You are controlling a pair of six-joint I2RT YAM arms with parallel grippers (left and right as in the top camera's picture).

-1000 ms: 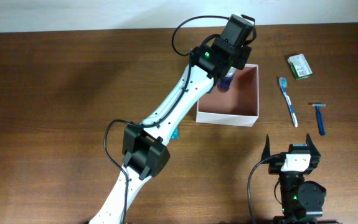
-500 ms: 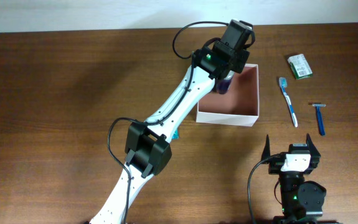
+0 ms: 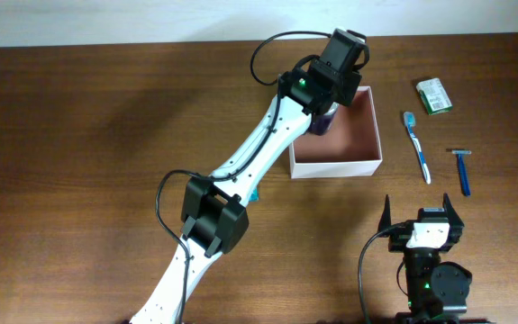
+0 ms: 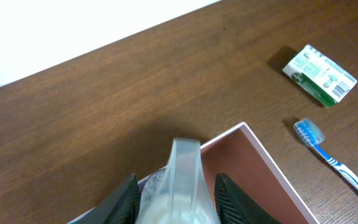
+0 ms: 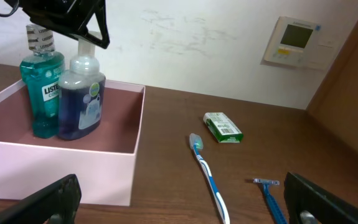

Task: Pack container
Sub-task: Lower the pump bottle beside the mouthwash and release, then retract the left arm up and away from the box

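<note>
I am two arms at a brown wooden counter point(image 3: 105, 135). The square white cardboard box with the pink-brown inside point(image 3: 335, 169) sits on the right half of the counter, toward the far side. It has no lid.

My left arm reaches across to the far left corner of the box. My left gripper point(image 4: 175, 186) hangs over that corner. Its two black fingers stand a little apart, one on each side of the pump top of a clear bottle of blue-purple liquid point(image 5: 82, 106). I cannot tell if the fingers press on the pump or just stand beside it. The bottle stands upright on the box floor. A teal mouthwash bottle with a white cap point(image 5: 43, 93) stands upright right next to it in the same corner. I cannot tell if the two bottles touch.

Three things lie on the counter to the right of the box, all outside it. A blue and white toothbrush point(image 3: 418, 148) is closest to the box. A blue razor point(image 3: 461, 171) lies further right. A small green and white packet point(image 3: 434, 95) lies toward the far side, away from both.

My right gripper point(image 3: 422, 205) waits at the near edge of the counter, well apart from the box. Its fingers are spread wide and hold nothing.
</note>
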